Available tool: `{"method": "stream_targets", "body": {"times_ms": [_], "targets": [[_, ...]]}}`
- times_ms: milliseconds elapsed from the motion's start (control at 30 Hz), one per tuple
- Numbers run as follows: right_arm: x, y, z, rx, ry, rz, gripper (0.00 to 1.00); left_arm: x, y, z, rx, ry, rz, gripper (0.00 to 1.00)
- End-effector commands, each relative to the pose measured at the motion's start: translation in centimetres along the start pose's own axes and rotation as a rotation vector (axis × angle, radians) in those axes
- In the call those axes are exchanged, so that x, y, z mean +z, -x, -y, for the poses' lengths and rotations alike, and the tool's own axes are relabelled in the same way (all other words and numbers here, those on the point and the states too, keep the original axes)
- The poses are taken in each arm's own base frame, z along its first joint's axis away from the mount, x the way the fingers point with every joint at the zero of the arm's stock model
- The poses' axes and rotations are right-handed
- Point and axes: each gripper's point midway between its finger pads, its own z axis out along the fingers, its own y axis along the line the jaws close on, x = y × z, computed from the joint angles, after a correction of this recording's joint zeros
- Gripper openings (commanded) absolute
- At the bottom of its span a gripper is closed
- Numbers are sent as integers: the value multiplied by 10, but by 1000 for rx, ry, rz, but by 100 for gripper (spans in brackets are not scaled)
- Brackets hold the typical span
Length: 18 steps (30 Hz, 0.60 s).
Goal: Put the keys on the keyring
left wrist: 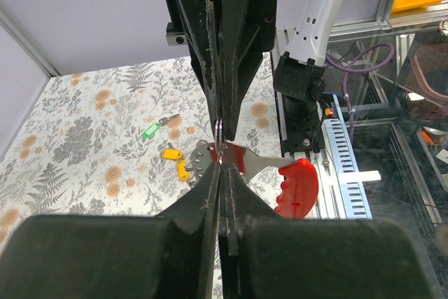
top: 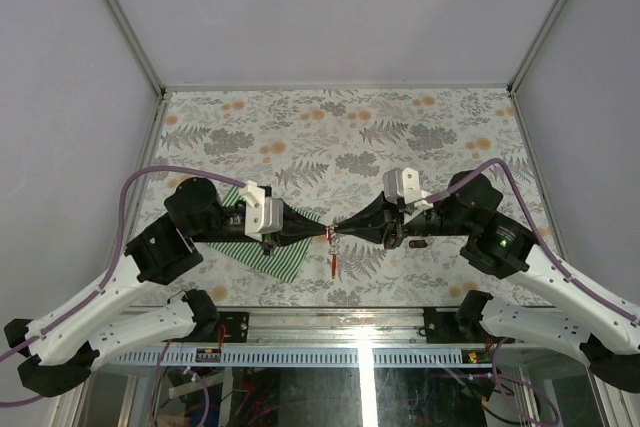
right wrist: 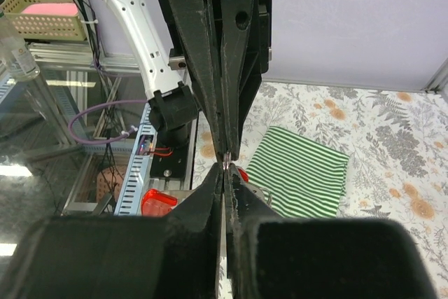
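Both arms meet tip to tip above the middle of the table. The left gripper [top: 322, 233] and the right gripper [top: 340, 233] are each clenched, pinching the keyring [left wrist: 219, 133] from opposite sides and holding it off the surface. The keyring is a thin greyish wire loop, seen edge-on between the black fingertips. A flat silver metal plate [left wrist: 198, 162] with small holes sits at the pinch point, and a silver stem runs from there to a bright red curved tag [left wrist: 297, 187] with a scalloped grip edge. In the top view the tag hangs down just under the joined tips. The keys [left wrist: 171, 153] are not on the ring. They lie loose on the floral table cover [top: 400, 127], near each other and well apart from the grippers. One has a green head [left wrist: 150, 130] with a dark bit beside it, and two pieces are yellow-headed. The green-and-white striped cloth [top: 283, 252] lies flat under the left gripper's body, nothing on it.
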Motion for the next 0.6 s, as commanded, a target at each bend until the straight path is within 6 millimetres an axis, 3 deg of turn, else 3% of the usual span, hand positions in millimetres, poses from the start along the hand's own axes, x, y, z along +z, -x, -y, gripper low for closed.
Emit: {"method": "stream_targets", "body": {"times_ms": [0, 567], "targets": [[-11, 53, -1, -85, -34, 161, 0, -1, 13, -2, 43, 9, 45, 0], [-16, 71, 7, -18, -113, 404, 0, -1, 22, -3, 41, 39, 134, 0]]}}
